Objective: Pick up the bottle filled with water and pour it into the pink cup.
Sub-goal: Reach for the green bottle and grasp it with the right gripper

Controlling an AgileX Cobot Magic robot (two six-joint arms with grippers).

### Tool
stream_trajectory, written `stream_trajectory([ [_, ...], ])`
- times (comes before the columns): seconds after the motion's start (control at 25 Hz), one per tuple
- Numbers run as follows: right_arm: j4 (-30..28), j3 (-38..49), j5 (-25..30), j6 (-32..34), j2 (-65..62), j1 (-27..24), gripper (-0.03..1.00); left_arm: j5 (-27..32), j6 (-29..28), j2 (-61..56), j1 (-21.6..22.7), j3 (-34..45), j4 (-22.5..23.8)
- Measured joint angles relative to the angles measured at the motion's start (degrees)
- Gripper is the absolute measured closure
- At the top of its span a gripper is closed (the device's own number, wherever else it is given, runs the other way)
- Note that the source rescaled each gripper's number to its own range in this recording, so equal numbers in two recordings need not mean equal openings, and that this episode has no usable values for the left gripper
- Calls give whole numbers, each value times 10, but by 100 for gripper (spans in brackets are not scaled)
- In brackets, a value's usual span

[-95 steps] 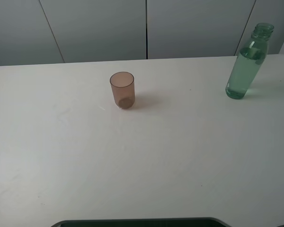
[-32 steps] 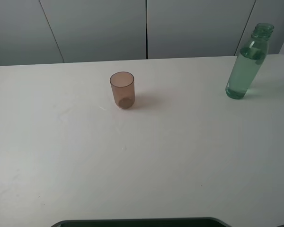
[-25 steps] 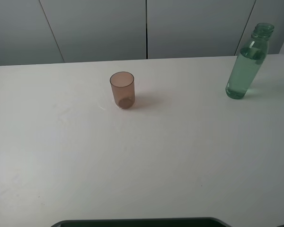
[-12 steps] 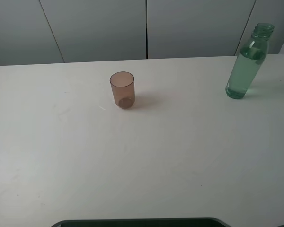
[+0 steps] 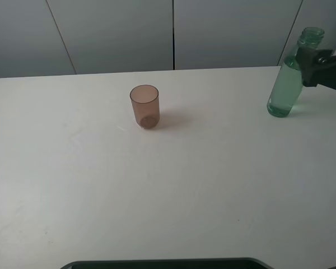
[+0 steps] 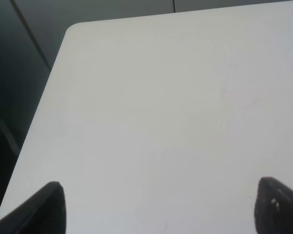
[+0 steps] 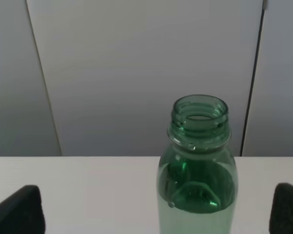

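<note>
White table (image 5: 185, 185): one bottle (image 5: 283, 92), one pink cup (image 5: 144, 106); left tool (image 6: 158, 209), right tool (image 7: 151, 209) gaping.

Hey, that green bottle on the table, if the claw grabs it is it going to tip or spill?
The bottle looks nearly full, so it's probably heavy for its size. It's tall and slim on a small base, so a push up high could tip it. Its mouth has no cap, so tilting or squeezing would likely spill water.
</note>
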Motion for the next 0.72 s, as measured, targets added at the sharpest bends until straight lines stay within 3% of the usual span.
stream_trajectory([
  [0.36, 37, 0, -86, -25, 127, 0, -3, 0, 0, 0, 0, 0, 0],
  [0.72, 43, 0, -228, -10, 263, 0, -3, 0, 0, 0, 0, 0, 0],
])
